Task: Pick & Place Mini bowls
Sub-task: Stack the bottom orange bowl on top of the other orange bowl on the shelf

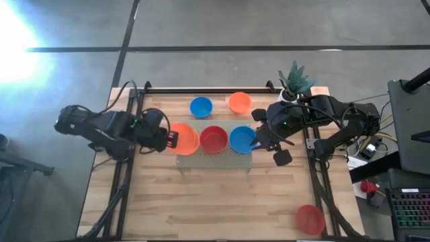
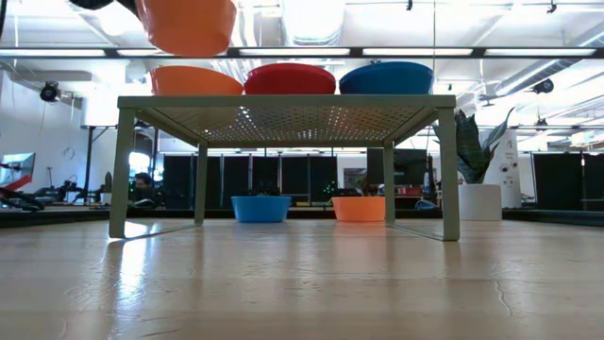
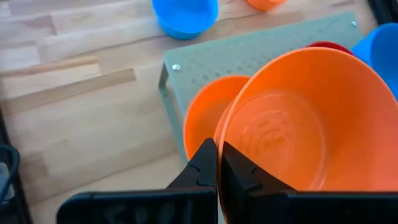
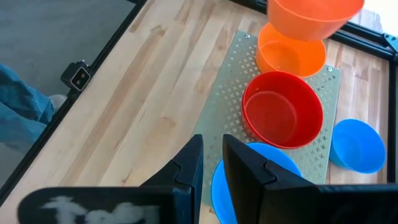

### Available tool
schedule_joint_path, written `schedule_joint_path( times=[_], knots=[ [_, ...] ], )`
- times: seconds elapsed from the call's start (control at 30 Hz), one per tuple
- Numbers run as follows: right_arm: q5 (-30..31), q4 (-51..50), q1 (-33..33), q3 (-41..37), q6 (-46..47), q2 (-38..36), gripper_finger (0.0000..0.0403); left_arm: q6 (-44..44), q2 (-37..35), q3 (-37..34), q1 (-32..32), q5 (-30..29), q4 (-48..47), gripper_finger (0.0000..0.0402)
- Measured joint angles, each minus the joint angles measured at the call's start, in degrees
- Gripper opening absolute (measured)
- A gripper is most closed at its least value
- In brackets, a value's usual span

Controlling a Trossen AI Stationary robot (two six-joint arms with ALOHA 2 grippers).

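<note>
My left gripper is shut on an orange mini bowl, which hangs in the air above the left end of the pale green perforated stand. A second orange bowl, a red bowl and a blue bowl sit in a row on the stand. My right gripper is above the blue bowl's right edge with a narrow gap between its fingers, and nothing lies in that gap. My left gripper pinches the lifted orange bowl's rim between its two fingers, on the side toward the table's left. One finger is inside the bowl and one outside. The bowl is clear of the stand, tilted, over the other orange bowl. My right gripper: its fingers do not touch the blue bowl's rim.
A blue bowl and an orange bowl rest on the table beyond the stand. A red bowl sits near the right near corner. A potted plant stands at the far right corner. Bare wood lies toward the near edge.
</note>
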Motion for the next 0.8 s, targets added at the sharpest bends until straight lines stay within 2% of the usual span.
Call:
schedule_joint_path(
  times=[0.33, 0.6, 0.8],
  knots=[
    [-0.02, 0.0, 0.0, 0.0, -1.29, 0.0, 0.0057, 5.62, 2.34, -1.73, 6.64, 4.06, 0.11, 0.0],
    [-0.04, -0.02, 0.0, 0.0, -1.27, 0.0, 0.0057, 6.08, 2.64, -5.58, 7.28, 7.44, 4.33, 0.0],
    [-0.04, 0.0, 0.0, 0.0, -1.27, 0.0, 0.0057, 6.91, 2.64, -8.01, 7.43, 7.6, 6.72, 0.0]
  ],
)
